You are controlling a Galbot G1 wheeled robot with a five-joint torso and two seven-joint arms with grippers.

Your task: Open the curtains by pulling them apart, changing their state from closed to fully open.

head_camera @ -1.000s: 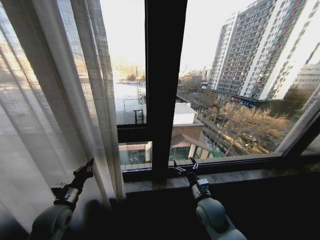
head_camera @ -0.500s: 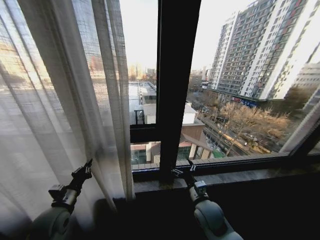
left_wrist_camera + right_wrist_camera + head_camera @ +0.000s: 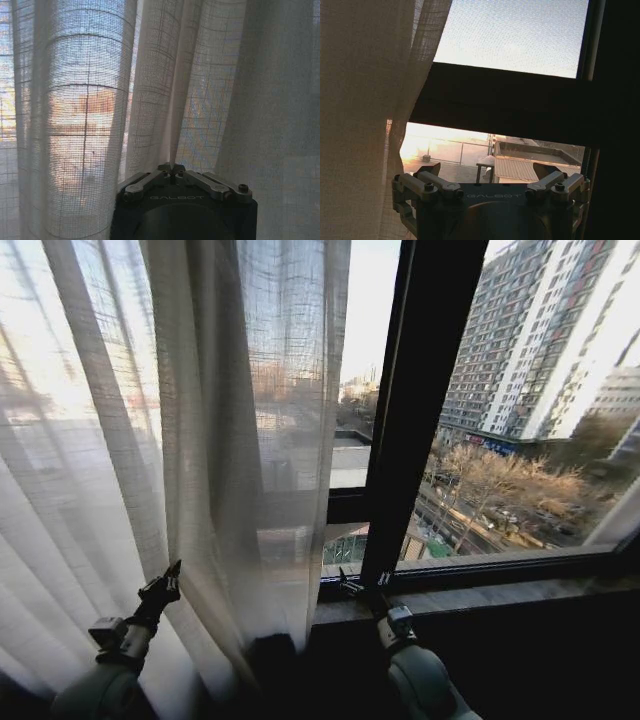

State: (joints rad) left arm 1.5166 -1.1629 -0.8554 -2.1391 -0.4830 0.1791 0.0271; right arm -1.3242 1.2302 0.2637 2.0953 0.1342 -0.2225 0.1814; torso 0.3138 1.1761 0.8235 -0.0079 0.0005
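Observation:
The left curtain (image 3: 200, 440) hangs sheer and pleated over the left half of the head view, its free edge just left of the dark window post (image 3: 420, 410). My left gripper (image 3: 166, 581) is low in front of it. In the left wrist view this gripper (image 3: 171, 167) is shut, its tips touching a curtain fold (image 3: 155, 100); whether fabric is pinched I cannot tell. My right gripper (image 3: 356, 585) is by the sill, open and holding nothing (image 3: 487, 170), with the curtain edge (image 3: 365, 110) beside it. A pale strip of bunched curtain (image 3: 612, 525) shows at the far right.
A dark horizontal frame bar (image 3: 510, 105) crosses the glass ahead of the right gripper. A stone sill (image 3: 500, 595) runs along the window's base, with a dark wall below. Through the glass I see buildings and trees.
The whole head view has swung left, so the window post and curtain edge now sit farther right in the picture. Both grippers keep their places in the frame, and their fingers have not changed.

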